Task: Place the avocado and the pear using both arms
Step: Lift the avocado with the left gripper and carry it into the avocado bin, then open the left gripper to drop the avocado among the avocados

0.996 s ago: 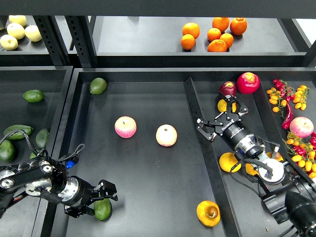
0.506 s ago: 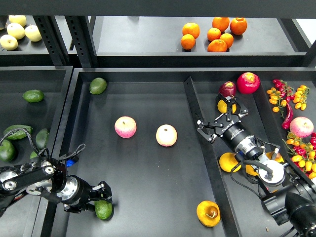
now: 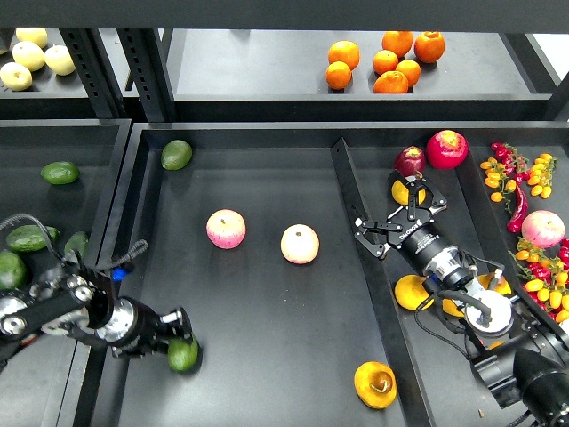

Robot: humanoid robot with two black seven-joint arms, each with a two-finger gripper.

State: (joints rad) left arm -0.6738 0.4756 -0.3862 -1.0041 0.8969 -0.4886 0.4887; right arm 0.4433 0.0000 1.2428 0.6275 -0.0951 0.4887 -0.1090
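Observation:
The avocado [image 3: 183,355], bright lime green and egg-shaped, is at the front left of the big black tray [image 3: 267,311], at the tip of my left gripper [image 3: 174,336]. The jaws look closed on its upper left side, and part of it is hidden by them. The pear [image 3: 375,384], lumpy golden yellow with a brown dimple, lies alone at the tray's front right. My right gripper [image 3: 397,215] is open and empty, over the divider [image 3: 356,222] between the big tray and the right bin, far from the pear.
Two pink-yellow apples [image 3: 226,229] [image 3: 300,244] lie mid-tray and a duller avocado [image 3: 176,154] at its back left. The left bin holds dark avocados [image 3: 60,172]. The right bin holds yellow fruit [image 3: 413,292], red fruit [image 3: 446,149] and peppers. Oranges [image 3: 389,62] sit on the back shelf.
My left arm has pulled back to the left and its jaws have narrowed on the avocado, which moved a little toward the tray's middle with them. The right arm has barely moved.

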